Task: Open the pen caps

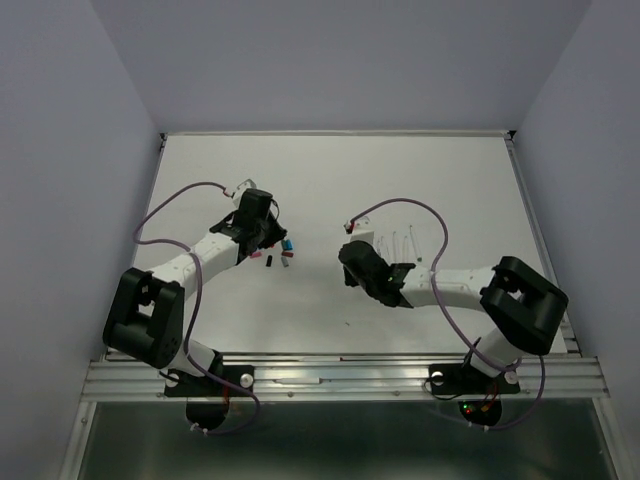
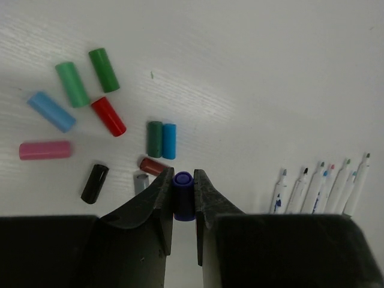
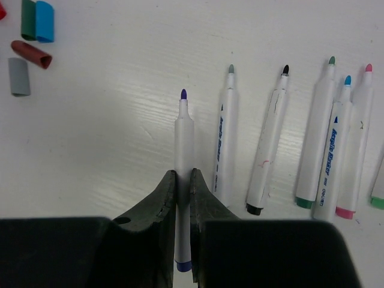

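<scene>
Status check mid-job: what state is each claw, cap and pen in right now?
left claw: shut on the purple cap, which is off its pen
right claw: shut on the purple pen, tip bare
loose caps: off, lying scattered
other pens: uncapped, lying side by side

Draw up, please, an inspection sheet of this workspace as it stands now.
Surface: white table, a few small marks seen.
Job's things: loose caps lie scattered in several colours; uncapped pens lie side by side in a row.
Clutter: nothing seen.
Pincers: left pincer shut on a purple cap; right pincer shut on a purple-tipped pen, its tip bare.
Cables: purple cables loop beside both arms, none lying on the caps or pens.
Surroundings: pale walls on three sides; metal rail at the near edge.
</scene>
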